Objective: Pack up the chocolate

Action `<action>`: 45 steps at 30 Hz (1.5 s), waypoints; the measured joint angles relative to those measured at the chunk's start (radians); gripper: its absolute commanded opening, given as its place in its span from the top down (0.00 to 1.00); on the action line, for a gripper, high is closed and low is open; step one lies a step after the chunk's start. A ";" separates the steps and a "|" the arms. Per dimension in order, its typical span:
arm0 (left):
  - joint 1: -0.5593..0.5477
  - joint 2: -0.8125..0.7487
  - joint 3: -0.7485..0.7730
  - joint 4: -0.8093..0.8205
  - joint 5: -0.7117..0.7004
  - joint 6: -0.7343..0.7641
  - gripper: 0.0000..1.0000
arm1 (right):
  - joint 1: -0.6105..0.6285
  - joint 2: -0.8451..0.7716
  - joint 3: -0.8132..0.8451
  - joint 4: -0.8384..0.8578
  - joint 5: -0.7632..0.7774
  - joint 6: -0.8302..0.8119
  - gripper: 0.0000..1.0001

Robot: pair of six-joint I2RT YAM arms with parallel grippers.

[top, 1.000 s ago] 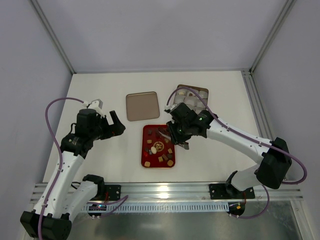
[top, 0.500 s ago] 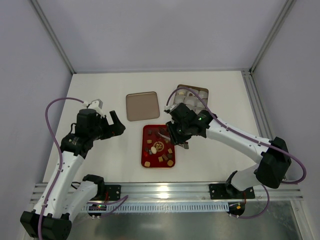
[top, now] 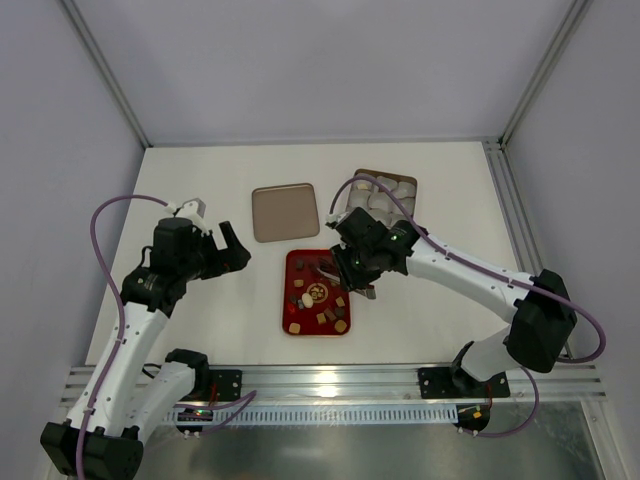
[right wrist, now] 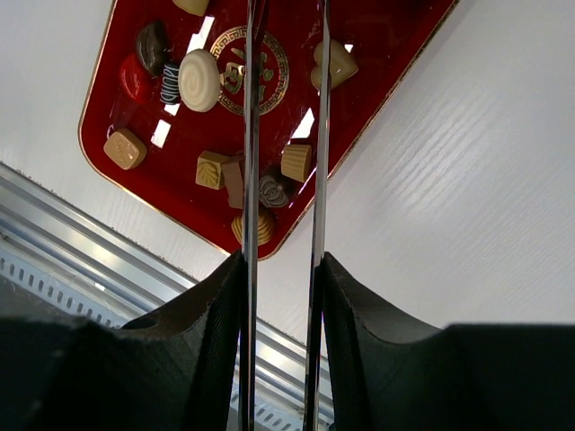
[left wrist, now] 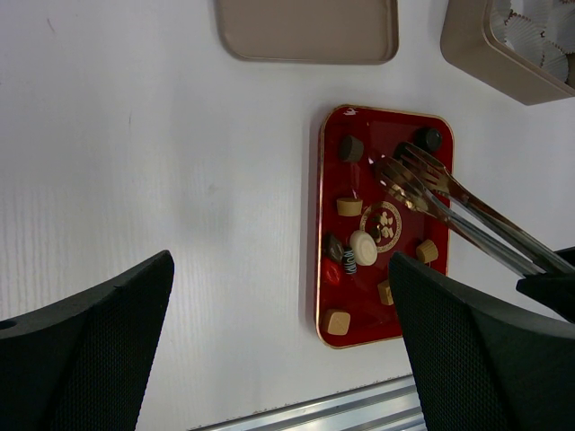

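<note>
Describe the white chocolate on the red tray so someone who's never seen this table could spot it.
In the middle of the table sits a red tray with a gold emblem at its centre. Right beside that emblem lies the round white chocolate, next to a dark striped piece. It is the only pale disc among darker pieces.

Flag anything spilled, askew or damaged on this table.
Nothing stands out. The chocolates sit inside the red tray, none loose on the table, and the tongs in the right gripper hang over it.
</note>
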 measured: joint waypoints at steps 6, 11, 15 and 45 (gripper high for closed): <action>0.000 0.000 0.000 0.000 0.000 0.000 0.00 | 0.000 0.007 0.000 0.001 0.003 0.000 0.64; 0.000 0.000 0.000 0.000 -0.001 0.000 0.00 | 0.000 0.013 0.000 0.001 0.003 0.000 0.66; 0.000 0.000 0.000 0.000 -0.001 0.000 0.00 | 0.000 0.013 0.000 0.001 0.003 0.000 0.67; -0.004 0.000 0.000 0.000 -0.001 0.000 0.00 | -0.011 -0.040 0.015 -0.022 0.042 0.000 0.67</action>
